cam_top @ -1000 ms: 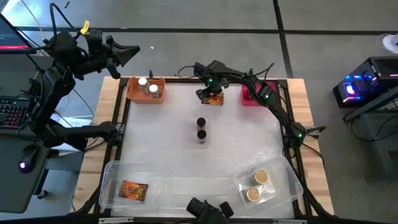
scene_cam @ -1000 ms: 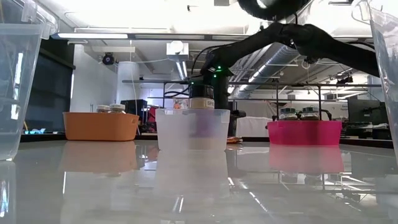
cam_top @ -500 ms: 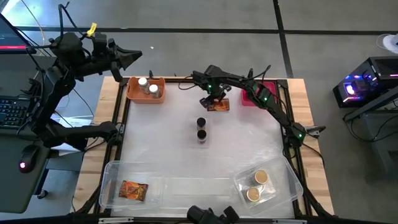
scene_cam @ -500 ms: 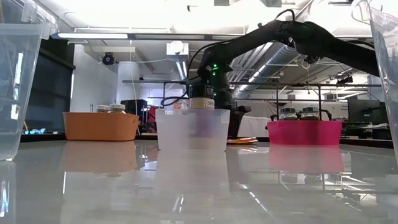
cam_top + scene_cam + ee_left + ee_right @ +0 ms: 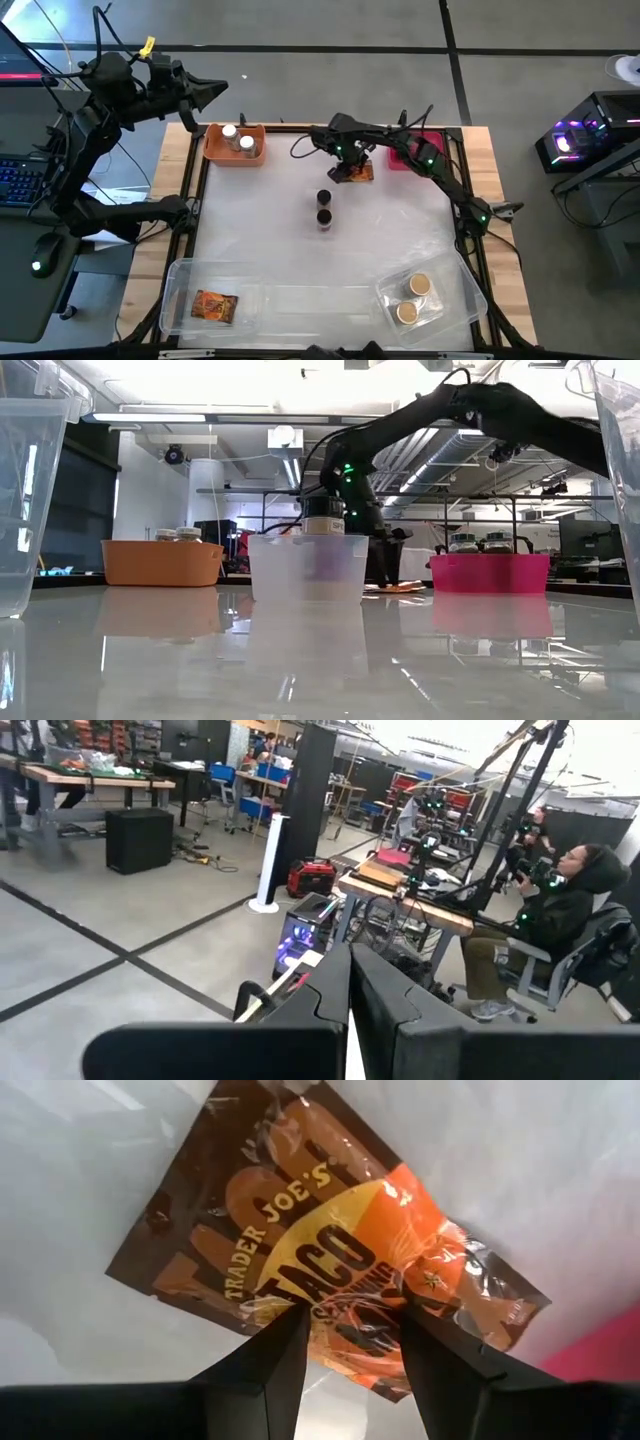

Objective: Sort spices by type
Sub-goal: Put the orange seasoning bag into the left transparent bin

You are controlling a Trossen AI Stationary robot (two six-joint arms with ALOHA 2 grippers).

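Note:
An orange-brown spice packet (image 5: 330,1240) lies flat on the table near the far edge (image 5: 358,172), left of the pink bin (image 5: 404,152). My right gripper (image 5: 346,164) stands over it, part open. Two black-lidded jars (image 5: 323,206) stand at mid-table. Two white-lidded jars (image 5: 238,140) sit in the orange bin. A second packet (image 5: 214,305) lies in the near-left clear tray, and two tan-lidded jars (image 5: 412,299) sit in the near-right tray. My left gripper (image 5: 205,92) hangs shut beyond the far-left corner, away from everything. My right gripper comes from above, pointing down, and has one edge of the packet (image 5: 352,1330) between its two fingers (image 5: 275,1355). The foil shows between them. The rest of the packet lies flat on the table (image 5: 392,587).
The orange bin (image 5: 222,150) sits at the far left, the pink bin holds two jars (image 5: 480,543). Clear trays (image 5: 180,290) (image 5: 455,290) fill the near corners. Bare tabletop lies between the mid-table jars and the trays. A seated person (image 5: 545,920) shows in the room beyond.
My right gripper has moved toward the table's right and a little toward the near edge. The packet has slid along the table with it, closer to the pink bin, and has turned slightly.

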